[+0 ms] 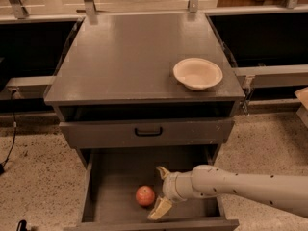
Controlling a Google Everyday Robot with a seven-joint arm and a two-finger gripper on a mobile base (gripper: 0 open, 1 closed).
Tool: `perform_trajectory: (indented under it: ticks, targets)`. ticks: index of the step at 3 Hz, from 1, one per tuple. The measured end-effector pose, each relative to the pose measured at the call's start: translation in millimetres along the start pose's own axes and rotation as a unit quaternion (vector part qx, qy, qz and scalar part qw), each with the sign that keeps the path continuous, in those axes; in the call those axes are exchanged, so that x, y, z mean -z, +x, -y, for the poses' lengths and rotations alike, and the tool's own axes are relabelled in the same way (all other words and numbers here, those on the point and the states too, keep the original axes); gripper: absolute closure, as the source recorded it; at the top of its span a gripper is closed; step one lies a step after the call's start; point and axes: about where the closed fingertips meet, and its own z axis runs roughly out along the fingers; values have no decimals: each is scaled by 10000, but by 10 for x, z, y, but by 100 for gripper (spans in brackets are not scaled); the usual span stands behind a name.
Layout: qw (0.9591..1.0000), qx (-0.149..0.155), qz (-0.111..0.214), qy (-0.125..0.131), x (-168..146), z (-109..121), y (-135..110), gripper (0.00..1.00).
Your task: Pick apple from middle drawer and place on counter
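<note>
The apple [145, 195] is small, round and red-orange and lies on the floor of the pulled-out middle drawer [103, 177], near its front. My gripper [156, 190] reaches in from the right on a white arm, just right of the apple. Its two cream fingers [159, 209] are spread open, one behind and one in front of the apple's right side, not closed on it. The dark-grey counter [125, 57] tops the cabinet above.
A cream-white bowl [198, 73] sits at the counter's right front. A shallower grey drawer with a black loop handle [148, 131] is shut above the open one. Speckled beige floor [38, 186] lies on both sides. A black cable [10, 143] hangs at left.
</note>
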Motion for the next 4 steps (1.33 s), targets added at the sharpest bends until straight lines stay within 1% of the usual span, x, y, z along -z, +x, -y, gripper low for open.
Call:
perform_trajectory:
  ticks: [1, 2, 3, 4]
  targets:
    - [10000, 62, 40, -10, -91, 38, -63, 16]
    - [9999, 146, 35, -54, -182, 49, -85, 26]
    - [9997, 212, 11, -76, -262, 55, -83, 21]
    - [9995, 278, -18, -129, -359, 50, -73, 22]
